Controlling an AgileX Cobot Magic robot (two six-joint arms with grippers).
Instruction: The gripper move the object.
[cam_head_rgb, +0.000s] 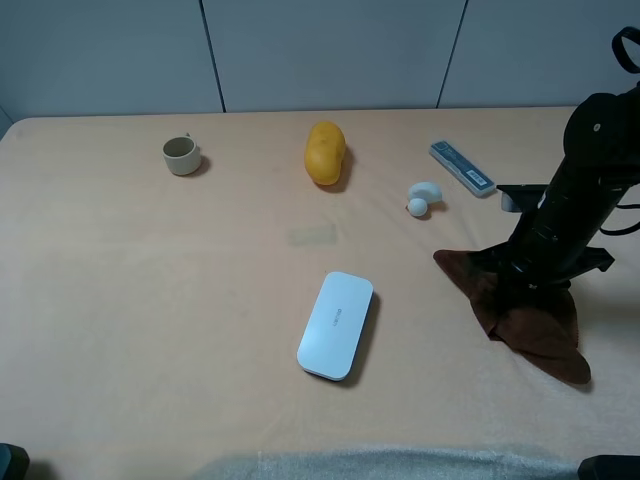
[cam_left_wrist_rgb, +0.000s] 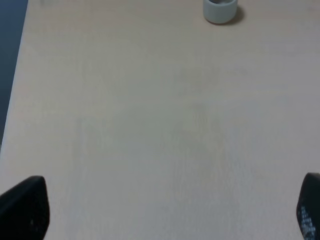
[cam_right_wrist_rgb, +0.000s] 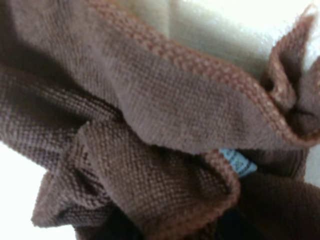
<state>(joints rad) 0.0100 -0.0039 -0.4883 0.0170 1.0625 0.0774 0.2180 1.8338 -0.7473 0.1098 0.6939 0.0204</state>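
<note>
A brown knitted cloth (cam_head_rgb: 530, 330) lies crumpled on the beige table (cam_head_rgb: 150, 300) at the right. My right gripper (cam_head_rgb: 530, 282) is down on the cloth's upper part. In the right wrist view the bunched cloth (cam_right_wrist_rgb: 165, 115) fills the picture, with a small blue label (cam_right_wrist_rgb: 237, 161) showing; the fingers are hidden under the folds, which gather toward the gripper. My left gripper (cam_left_wrist_rgb: 165, 215) is open and empty above bare table, with only its dark fingertips (cam_left_wrist_rgb: 25, 207) showing at the picture's corners.
A small grey cup (cam_head_rgb: 181, 155) stands far left and also shows in the left wrist view (cam_left_wrist_rgb: 220, 10). A yellow-orange oval object (cam_head_rgb: 325, 152), a white mushroom-shaped object (cam_head_rgb: 423, 196) and a grey-blue flat box (cam_head_rgb: 461, 166) lie at the back. A white flat case (cam_head_rgb: 336, 324) lies mid-table.
</note>
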